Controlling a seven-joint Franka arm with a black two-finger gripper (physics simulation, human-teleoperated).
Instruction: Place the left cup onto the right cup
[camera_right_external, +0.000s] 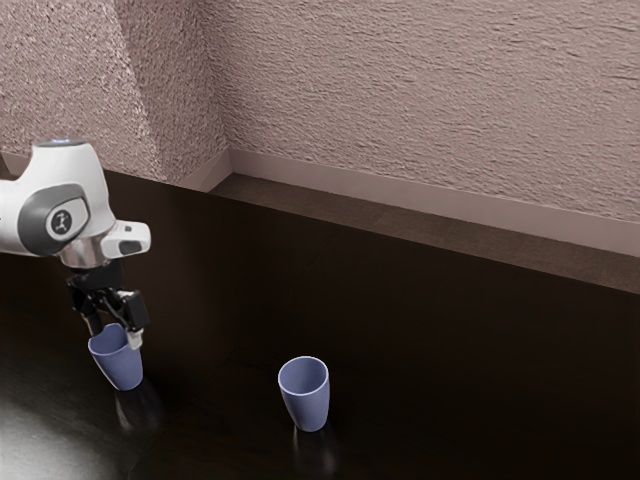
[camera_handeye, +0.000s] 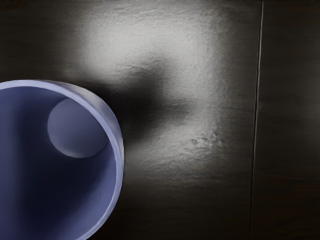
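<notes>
The left cup (camera_right_external: 117, 362) is a blue-violet tumbler at the exterior view's left. It stands on the dark table (camera_right_external: 420, 330), with its reflection beneath it. My gripper (camera_right_external: 117, 333) comes down on its rim from above and is not yet shut on the cup's wall. In the wrist view the same cup (camera_handeye: 55, 165) sits large just under my hand, its open mouth and round inner floor facing the camera. The right cup (camera_right_external: 304, 392), same colour and shape, stands upright on the table to the exterior view's right of my hand, well apart from it.
The glossy dark table runs back to a low ledge (camera_right_external: 420, 215) under a rough pink wall (camera_right_external: 430, 90). A bright glare patch (camera_handeye: 165, 75) and my hand's shadow lie on the tabletop beside the left cup.
</notes>
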